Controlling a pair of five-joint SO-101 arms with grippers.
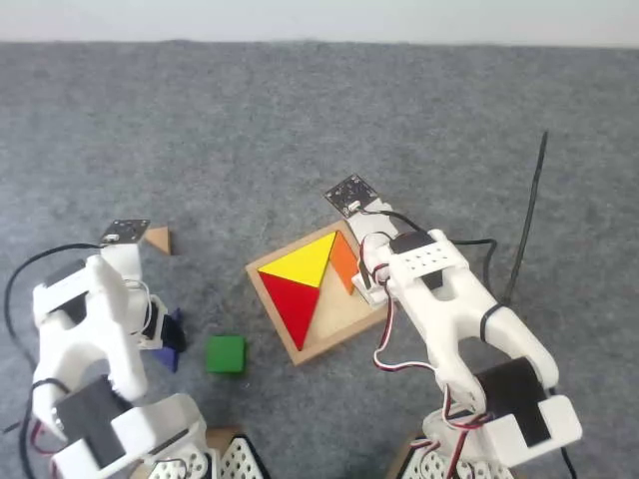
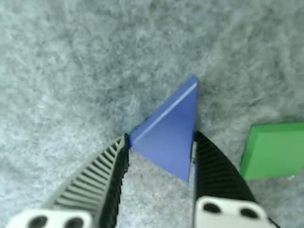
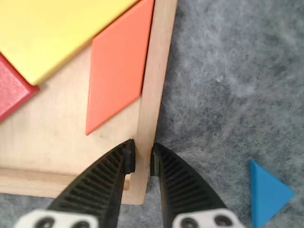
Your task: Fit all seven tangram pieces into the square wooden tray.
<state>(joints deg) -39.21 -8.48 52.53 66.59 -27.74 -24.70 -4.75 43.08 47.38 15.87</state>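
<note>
Your left tool (image 1: 166,330) sits at 8 o'clock on the counter (image 1: 250,150), closed on the navy triangle (image 2: 168,135). From above that piece is a dark sliver. The left wrist view shows the grip, with one pad (image 2: 116,161) on a corner and the other against a flat edge. This looks like a pinch for carrying, though the piece has not left the counter.

A tan triangle (image 1: 158,239) lies loose at 12 o'clock from that tool, and a green square (image 1: 225,354) at 3 o'clock.

The tray (image 1: 339,324) lies mid-counter. It holds a yellow triangle (image 1: 300,261), a red triangle (image 1: 295,304) and an orange parallelogram (image 1: 342,261), packed together, with bare wood toward 5 o'clock. Four pieces are still out.

Your right tool (image 3: 141,160) is at the tray's 3 o'clock side. It is narrow and nips the rim, one jaw inside and one outside, probably to steady the tray.

Its wrist view also shows a cyan triangle (image 3: 267,194) flat on the counter, outside the rim and apart from it.
</note>
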